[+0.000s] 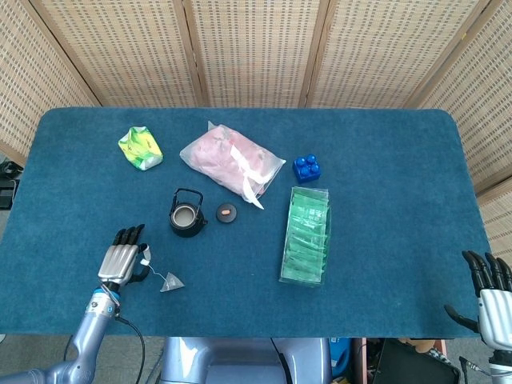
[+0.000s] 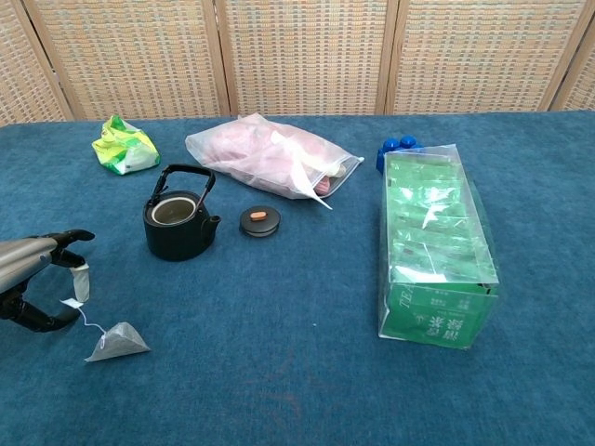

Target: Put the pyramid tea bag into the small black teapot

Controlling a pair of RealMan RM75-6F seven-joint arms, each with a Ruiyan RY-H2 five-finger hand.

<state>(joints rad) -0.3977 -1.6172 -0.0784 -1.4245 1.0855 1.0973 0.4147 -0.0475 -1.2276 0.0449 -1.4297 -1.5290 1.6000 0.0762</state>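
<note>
The grey mesh pyramid tea bag (image 2: 117, 341) lies on the blue felt desk (image 2: 297, 372), near its front left edge. A thin white string runs from it up to a small white paper tag (image 2: 81, 281), which seems to touch the left hand (image 1: 120, 261). The small black cast-iron teapot (image 2: 179, 224) stands upright behind the bag, open, its handle raised. Its round black lid with an orange knob (image 2: 259, 220) lies just beside it.
</note>
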